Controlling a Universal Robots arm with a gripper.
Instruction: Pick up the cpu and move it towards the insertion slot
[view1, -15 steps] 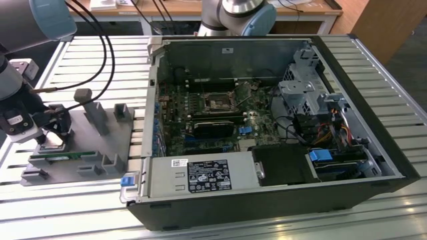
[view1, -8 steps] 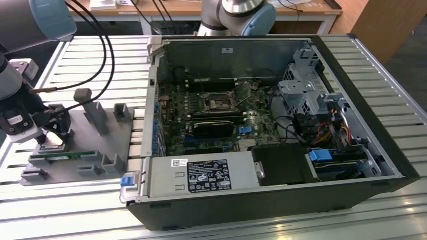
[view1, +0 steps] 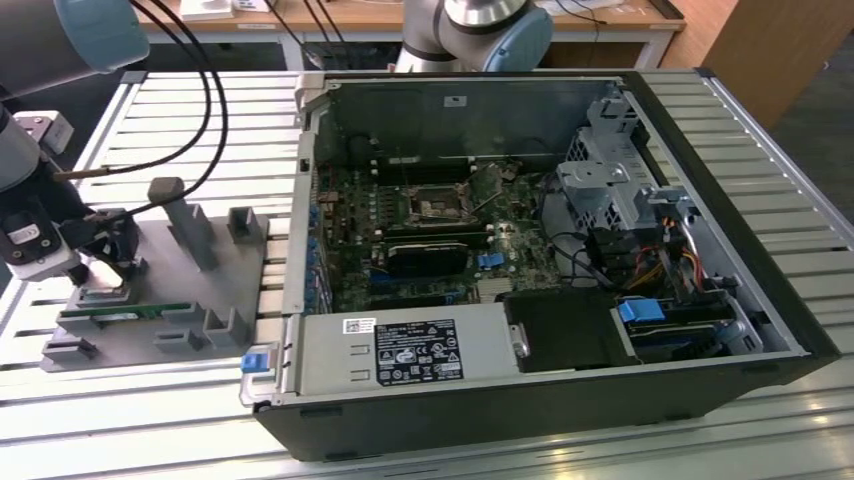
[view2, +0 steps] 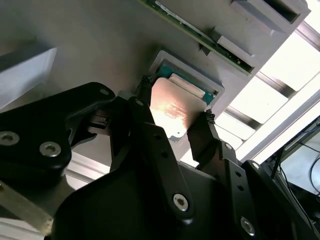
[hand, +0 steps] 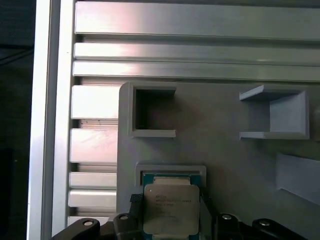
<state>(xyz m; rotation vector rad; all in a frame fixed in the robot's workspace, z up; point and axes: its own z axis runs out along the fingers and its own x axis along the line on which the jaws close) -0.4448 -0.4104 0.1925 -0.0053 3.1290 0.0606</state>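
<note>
Exterior view: the open case (view1: 467, 425) holds the board with the slot (view1: 438, 205) at its middle. That is well apart from the grey tray (view1: 154, 250) at the exterior view's left, where a green stick (view1: 127, 314) lies in its holder. The gripper (view1: 110, 272) points down over the tray's outer end, near the table's side rail. Second wrist view: the cpu (view2: 172, 112) looks just clear of its grey pocket (view2: 162, 56). The gripper (view2: 176, 102) is clamped on it, a black finger (view2: 142, 120) at each opposite edge. First wrist view: the cpu (hand: 171, 209) is over the pocket (hand: 170, 169), with a square walled holder (hand: 150, 132) just beyond. Flat tray floor lies open between them, and the slatted table (hand: 200, 50) runs past the tray's edge.
</note>
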